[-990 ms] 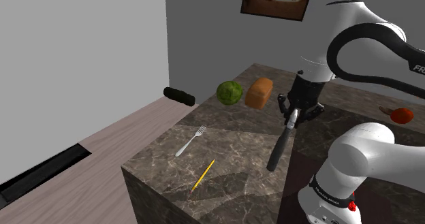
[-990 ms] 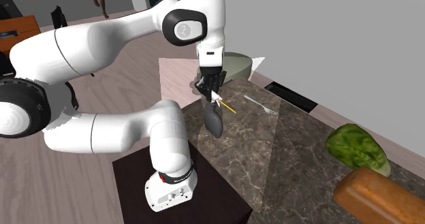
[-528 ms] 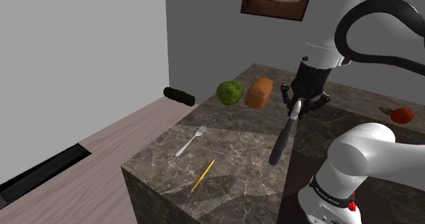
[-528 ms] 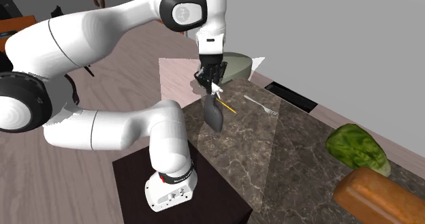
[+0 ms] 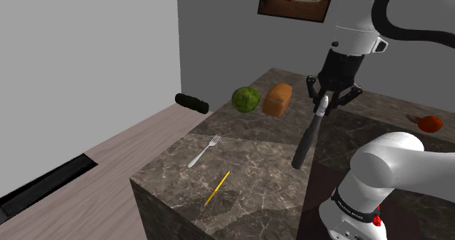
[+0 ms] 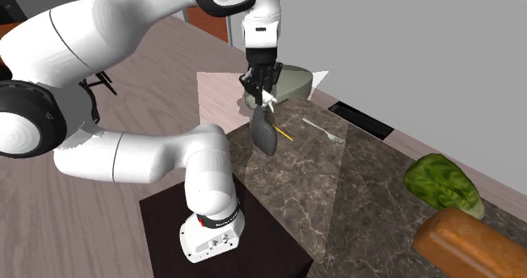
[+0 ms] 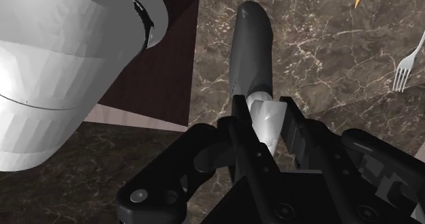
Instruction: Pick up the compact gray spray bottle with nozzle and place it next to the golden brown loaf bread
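Note:
The spray bottle is a dark grey, slim body with a pale nozzle, and it hangs tilted above the marble counter. My gripper is shut on its nozzle end. In the wrist view the fingers clasp the pale nozzle, and the bottle stretches away from them. The second exterior view has the gripper holding the bottle over the counter's corner by the stand. The golden brown loaf stands far back on the counter, apart from the bottle, and shows again as the loaf.
A green cabbage sits beside the loaf. A fork and a yellow pencil lie toward the counter's front. A red tomato rests at the shoulder view's right. A dark cylinder lies on the floor beyond the counter.
The arm has risen and shifted toward the shoulder view's right, lifting the spray bottle higher above the counter. The grip on the nozzle is unchanged.

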You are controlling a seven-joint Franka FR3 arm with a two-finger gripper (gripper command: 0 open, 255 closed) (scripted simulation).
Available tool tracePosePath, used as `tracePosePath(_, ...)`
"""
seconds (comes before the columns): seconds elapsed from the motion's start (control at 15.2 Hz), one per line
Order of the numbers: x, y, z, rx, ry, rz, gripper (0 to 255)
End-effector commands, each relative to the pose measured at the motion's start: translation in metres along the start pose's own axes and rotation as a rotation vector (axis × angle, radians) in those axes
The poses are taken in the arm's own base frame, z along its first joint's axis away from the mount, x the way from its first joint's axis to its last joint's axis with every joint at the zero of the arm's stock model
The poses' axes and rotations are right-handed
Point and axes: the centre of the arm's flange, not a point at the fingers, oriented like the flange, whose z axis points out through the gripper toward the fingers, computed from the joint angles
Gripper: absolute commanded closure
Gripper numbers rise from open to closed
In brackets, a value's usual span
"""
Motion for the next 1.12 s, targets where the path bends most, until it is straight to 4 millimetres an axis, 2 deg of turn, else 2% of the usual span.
tracePosePath(0.0, -0.001, -0.001, -0.011, 0.000, 0.000, 0.000, 255)
tracePosePath(1.06, 0.003, 0.000, -0.095, 0.000, 0.000, 0.000, 255)
